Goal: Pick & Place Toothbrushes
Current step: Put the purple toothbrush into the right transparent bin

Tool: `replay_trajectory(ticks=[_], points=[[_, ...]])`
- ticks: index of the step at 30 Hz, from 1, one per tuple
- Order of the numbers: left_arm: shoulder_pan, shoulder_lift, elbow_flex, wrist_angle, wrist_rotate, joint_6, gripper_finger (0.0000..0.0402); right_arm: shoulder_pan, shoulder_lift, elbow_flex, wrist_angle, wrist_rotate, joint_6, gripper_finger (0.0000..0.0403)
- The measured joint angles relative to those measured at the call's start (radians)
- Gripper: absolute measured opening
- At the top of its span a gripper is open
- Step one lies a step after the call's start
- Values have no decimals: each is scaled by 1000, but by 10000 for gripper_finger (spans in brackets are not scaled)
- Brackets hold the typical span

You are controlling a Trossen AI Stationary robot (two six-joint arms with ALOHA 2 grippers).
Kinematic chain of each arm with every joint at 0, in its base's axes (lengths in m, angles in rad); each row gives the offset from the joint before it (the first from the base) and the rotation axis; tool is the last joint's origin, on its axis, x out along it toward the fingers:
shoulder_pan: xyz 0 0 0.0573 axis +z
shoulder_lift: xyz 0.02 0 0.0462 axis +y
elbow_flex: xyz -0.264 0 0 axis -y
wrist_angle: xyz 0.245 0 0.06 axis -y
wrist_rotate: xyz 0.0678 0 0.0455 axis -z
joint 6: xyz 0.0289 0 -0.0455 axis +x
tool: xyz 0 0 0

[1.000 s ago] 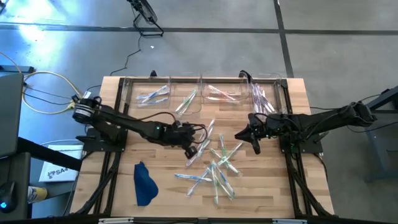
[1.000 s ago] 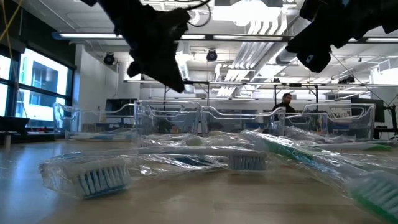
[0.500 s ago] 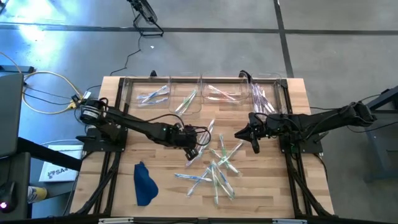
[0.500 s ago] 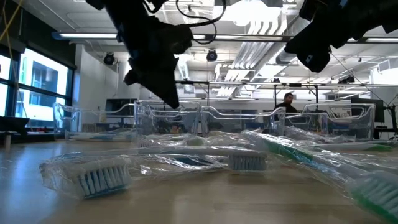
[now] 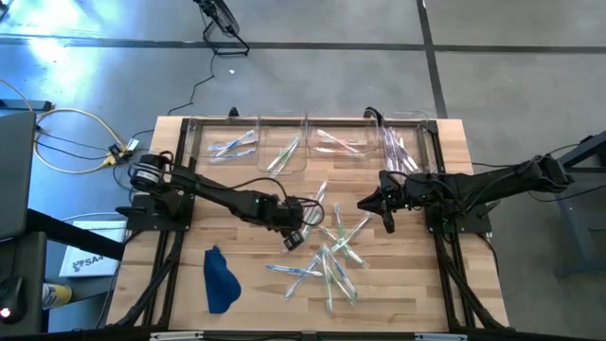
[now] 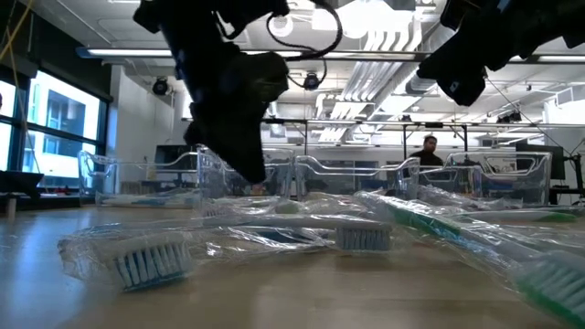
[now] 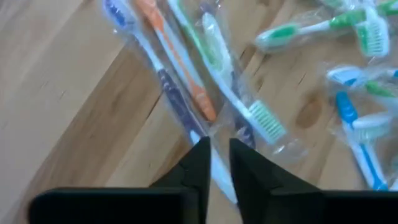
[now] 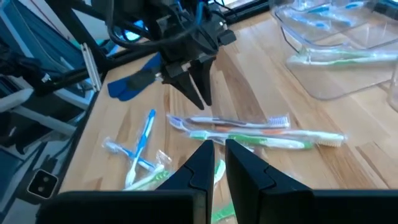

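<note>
Four clear bins (image 5: pixel 305 128) along table's 12 o'clock edge, each holding few toothbrushes (image 5: pixel 329 248); rest piled at table centre. Left gripper (image 5: pixel 295 239) at pile's 9 o'clock, fingers slightly parted, nothing held. Right gripper (image 5: pixel 367 206) at 2 o'clock, fingers nearly together, empty.

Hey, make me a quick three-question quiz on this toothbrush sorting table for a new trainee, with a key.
1. True or false: the blue cloth lies inside a clear bin.
2. Which gripper hangs over the loose toothbrushes: A left gripper, B right gripper?
3. Fill in: the clear bins sit along the table's ___ edge, seen from above.

Key: 1 false, it lies on the wooden table. 2 A. 3 far.
</note>
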Motion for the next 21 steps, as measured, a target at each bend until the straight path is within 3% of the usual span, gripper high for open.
replay_trajectory(ticks=[9,21], points=[[0,0,1,-26,9,-53,141,0,0,0,-19,0,3,31],[0,81,-1,-2,52,-82,145,0,0,0,-23,0,3,31]])
